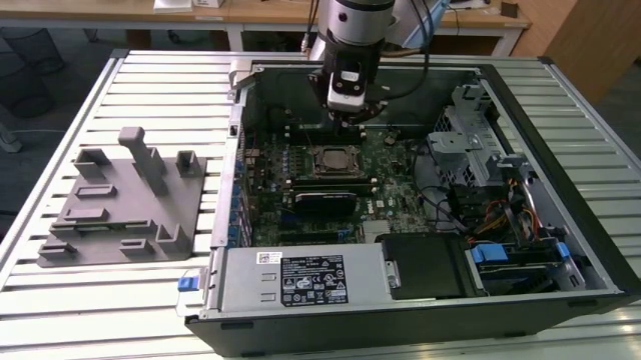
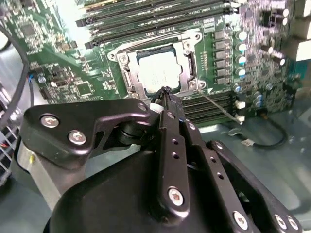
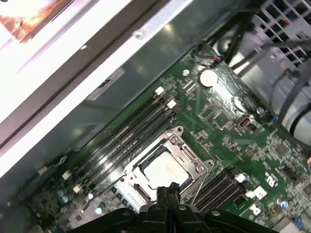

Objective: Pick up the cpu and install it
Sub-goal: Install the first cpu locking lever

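Three views record one moment. Exterior view: we see the gripper [image 1: 347, 112] hanging inside the open computer case [image 1: 561, 187], just above the motherboard [image 1: 391, 187] and beside the socket [image 1: 332, 160]; a grey holder block [image 1: 120, 202] lies on the table [image 1: 100, 300], well apart. Second wrist view: we find the cpu [image 2: 158, 70] lying flat within the socket frame [image 2: 194, 60], while the fingertips [image 2: 165, 97], pressed together and grasping nothing, hover just beside it. First wrist view: we again note the cpu [image 3: 165, 171] seated in the socket. We judge placement done; whether the frame is latched, we cannot tell.
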Robot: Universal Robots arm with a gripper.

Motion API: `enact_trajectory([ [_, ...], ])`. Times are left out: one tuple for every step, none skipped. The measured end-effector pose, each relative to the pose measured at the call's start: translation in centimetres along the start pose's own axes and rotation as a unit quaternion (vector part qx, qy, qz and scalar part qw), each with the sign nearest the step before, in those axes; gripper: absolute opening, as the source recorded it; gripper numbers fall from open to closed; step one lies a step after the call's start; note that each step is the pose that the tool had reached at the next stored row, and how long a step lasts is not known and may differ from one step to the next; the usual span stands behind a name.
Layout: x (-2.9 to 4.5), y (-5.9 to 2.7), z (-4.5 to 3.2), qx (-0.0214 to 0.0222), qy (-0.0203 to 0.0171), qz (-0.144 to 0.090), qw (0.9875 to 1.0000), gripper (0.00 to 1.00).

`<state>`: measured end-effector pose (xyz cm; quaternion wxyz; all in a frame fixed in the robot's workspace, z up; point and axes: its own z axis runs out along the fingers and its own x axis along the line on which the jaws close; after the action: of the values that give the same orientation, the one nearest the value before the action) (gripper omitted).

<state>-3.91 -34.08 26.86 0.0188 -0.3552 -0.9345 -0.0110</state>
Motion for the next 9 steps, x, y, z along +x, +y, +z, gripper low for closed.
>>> enact_trajectory([
  [0.0,0.0,0.0,0.0004,0.0,-0.009,1.0,0.11],
  [0.0,0.0,0.01,0.0008,0.0001,-0.018,0.9998,0.11],
  [0.0,0.0,0.02,0.0012,0.0002,-0.027,0.9996,0.11],
  [0.0,0.0,0.02,0.0016,0.0002,-0.036,0.9994,0.11],
  [0.0,0.0,0.03,0.002,0.0003,-0.045,0.999,0.11],
  [0.0,0.0,0.04,0.0023,0.0004,-0.054,0.9985,0.11],
  [0.0,0.0,0.05,0.0027,0.0004,-0.063,0.998,0.11],
  [0.0,0.0,0.06,0.0031,0.0005,-0.072,0.9974,0.11],
  [0.0,0.0,0.06,0.0032,0.0007,-0.08,0.9968,0.11],
])
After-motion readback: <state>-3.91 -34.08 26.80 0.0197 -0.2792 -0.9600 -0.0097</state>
